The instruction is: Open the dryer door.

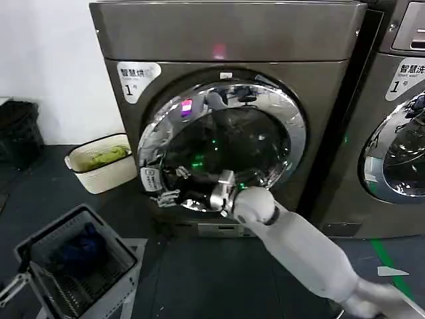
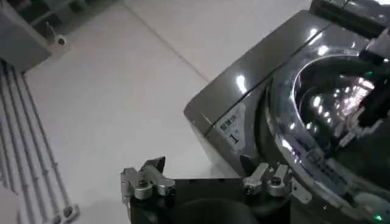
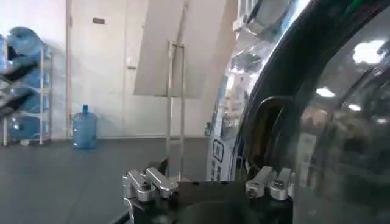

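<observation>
Right gripper (image 1: 174, 191) sits, fingers apart, against the dryer door (image 1: 222, 143) at its lower-left chrome rim, seemingly unhooked; left gripper (image 2: 207, 182), also open, hangs farther off.

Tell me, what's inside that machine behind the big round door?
Through the dryer door you mostly see dark tinted glass with reflections and small green lights. The drum's contents are hidden. The right claw sits at the door's lower left chrome ring.

White sticker (image 1: 137, 75) on dryer front reads "1"; second machine's sticker (image 1: 406, 74) likewise
</observation>
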Controlling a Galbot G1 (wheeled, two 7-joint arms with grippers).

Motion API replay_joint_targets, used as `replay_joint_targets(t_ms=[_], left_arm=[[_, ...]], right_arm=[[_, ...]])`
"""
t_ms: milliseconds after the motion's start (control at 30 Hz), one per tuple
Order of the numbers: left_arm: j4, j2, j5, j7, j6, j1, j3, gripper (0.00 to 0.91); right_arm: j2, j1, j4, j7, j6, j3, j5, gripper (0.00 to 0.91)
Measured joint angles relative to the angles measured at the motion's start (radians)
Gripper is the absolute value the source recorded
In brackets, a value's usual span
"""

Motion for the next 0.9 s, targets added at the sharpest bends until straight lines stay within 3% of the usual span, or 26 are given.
replay_joint_targets(t_ms=[400, 900], left_arm=[[0.097, 0.151, 0.057, -0.044, 0.172, -0.189, 0.073, 0.907], [0.272, 0.341, 0.177, -0.119, 0.233, -0.451, 0.342, 0.907]], right_arm=[[-0.107, -0.073, 0.167, -0.086, -0.031, 0.052, 0.066, 0.907], [-0.217, -0.196, 0.276, -0.210, -0.064, 0.182, 0.158, 0.907]])
